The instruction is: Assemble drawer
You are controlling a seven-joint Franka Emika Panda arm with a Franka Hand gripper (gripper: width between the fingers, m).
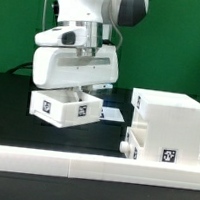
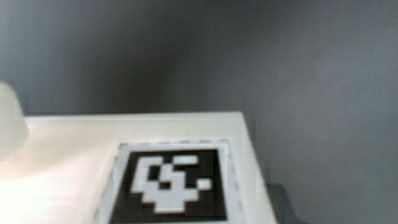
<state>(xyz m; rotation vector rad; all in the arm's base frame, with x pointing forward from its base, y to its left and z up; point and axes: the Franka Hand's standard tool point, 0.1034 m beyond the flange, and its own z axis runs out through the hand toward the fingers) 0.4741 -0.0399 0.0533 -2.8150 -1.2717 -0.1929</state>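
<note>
Black table [image 1: 7, 103] — housing [image 1: 170, 131] near border wall [image 1: 41, 162]; marker board [image 1: 112, 115] flat behind.

The housing [image 1: 167, 126] and small tray [image 1: 65, 106] look like smooth matt white plastic on a dark matt table [image 1: 13, 93].

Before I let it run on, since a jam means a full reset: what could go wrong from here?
1. The tray sits under the gripper with its fingers hidden, so the hold cannot be judged; a weak one could drop or tilt it.
2. The housing stands near the border wall; a push could shove it against that.
</note>
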